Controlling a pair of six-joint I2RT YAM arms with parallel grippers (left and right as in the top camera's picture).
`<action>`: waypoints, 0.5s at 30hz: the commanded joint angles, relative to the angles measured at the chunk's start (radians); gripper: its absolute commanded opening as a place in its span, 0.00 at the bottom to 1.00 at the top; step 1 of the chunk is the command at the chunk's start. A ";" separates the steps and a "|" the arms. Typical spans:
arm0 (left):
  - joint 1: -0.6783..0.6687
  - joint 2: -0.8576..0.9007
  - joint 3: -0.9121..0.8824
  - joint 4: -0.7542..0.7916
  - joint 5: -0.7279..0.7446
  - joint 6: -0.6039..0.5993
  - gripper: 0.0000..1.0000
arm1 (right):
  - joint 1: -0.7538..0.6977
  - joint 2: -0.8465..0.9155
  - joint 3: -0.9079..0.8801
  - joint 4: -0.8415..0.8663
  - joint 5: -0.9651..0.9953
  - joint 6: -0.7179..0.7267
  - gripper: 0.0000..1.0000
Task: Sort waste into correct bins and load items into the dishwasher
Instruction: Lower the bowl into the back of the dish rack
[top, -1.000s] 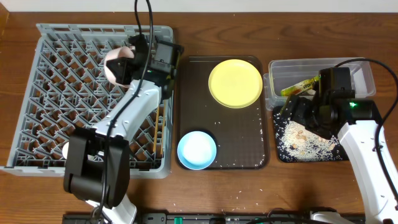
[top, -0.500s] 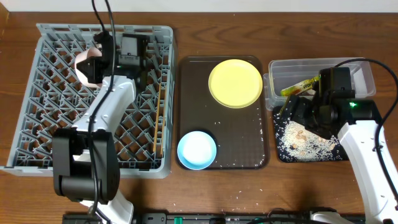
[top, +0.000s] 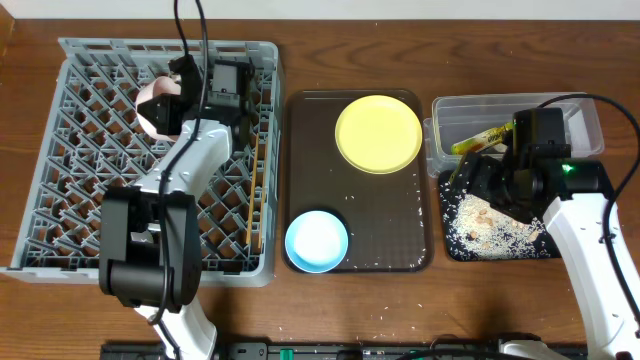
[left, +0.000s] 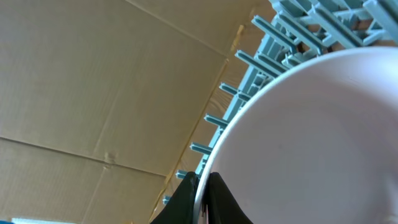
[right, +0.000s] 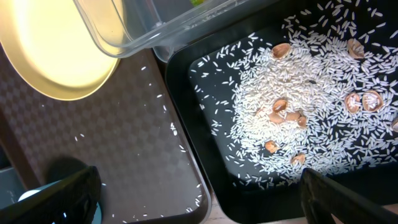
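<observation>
Tray (top: 390, 220) holds one yellow plate (top: 378, 133) and one light-blue bowl (top: 317, 241).

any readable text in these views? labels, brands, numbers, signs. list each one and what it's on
No text can be read in any view.
snack wrapper in the clear tub: green-and-orange print, too small and blurred to read.
small pink bowl pinched at the rim by the left gripper: plain, no marking on the surface shown.
</observation>
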 joint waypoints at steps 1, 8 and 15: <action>-0.031 0.034 0.000 0.045 -0.056 0.060 0.08 | 0.007 -0.013 0.002 0.002 -0.002 0.003 0.99; -0.021 0.034 0.000 0.136 -0.117 0.166 0.08 | 0.007 -0.013 0.002 0.002 -0.002 0.002 0.99; 0.010 0.034 -0.002 0.136 -0.100 0.164 0.07 | 0.007 -0.013 0.002 0.002 -0.002 -0.013 0.99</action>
